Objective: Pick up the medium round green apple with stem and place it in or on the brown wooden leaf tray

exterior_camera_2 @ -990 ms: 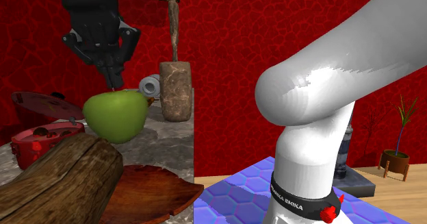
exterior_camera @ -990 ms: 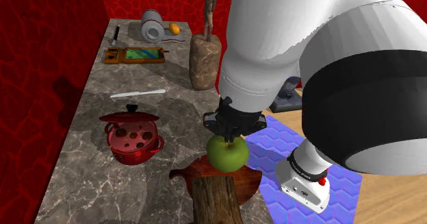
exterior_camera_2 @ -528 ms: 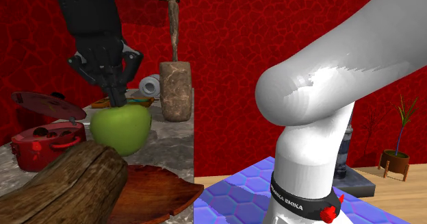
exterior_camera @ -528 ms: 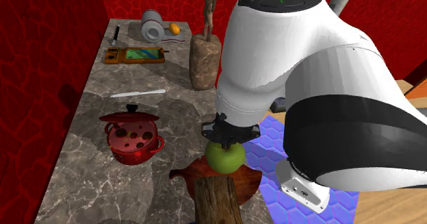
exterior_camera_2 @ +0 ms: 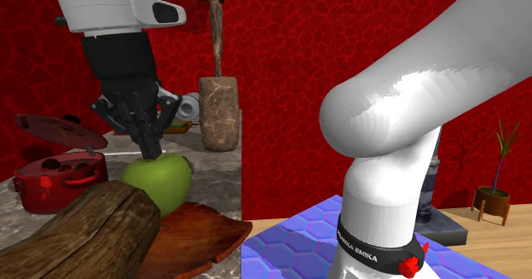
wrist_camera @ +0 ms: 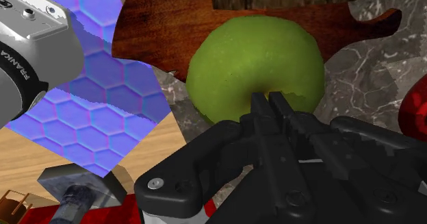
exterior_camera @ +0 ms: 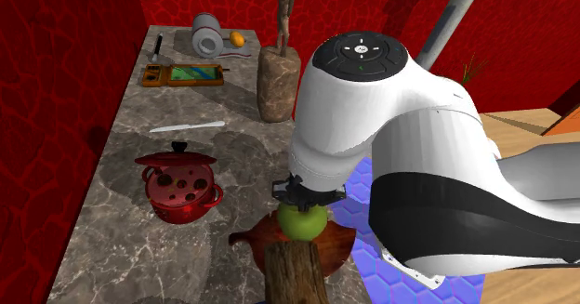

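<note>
Tool (wrist_camera: 269,101) tight atop green apple (wrist_camera: 250,55), its stem axis upright

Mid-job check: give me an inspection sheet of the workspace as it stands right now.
Surface: grey marble counter.
Job's things: green apple in the hand, low over the brown leaf tray; whether they touch cannot be told.
Clutter: log over the tray next to the apple; red pot, lid tilted; brown block with a stick; white strip; orange-rimmed board; grey roll.
Hand: shut on the apple's top.
Cables: nothing seen.
Surroundings: red walls, blue hex mat, potted plant.
</note>
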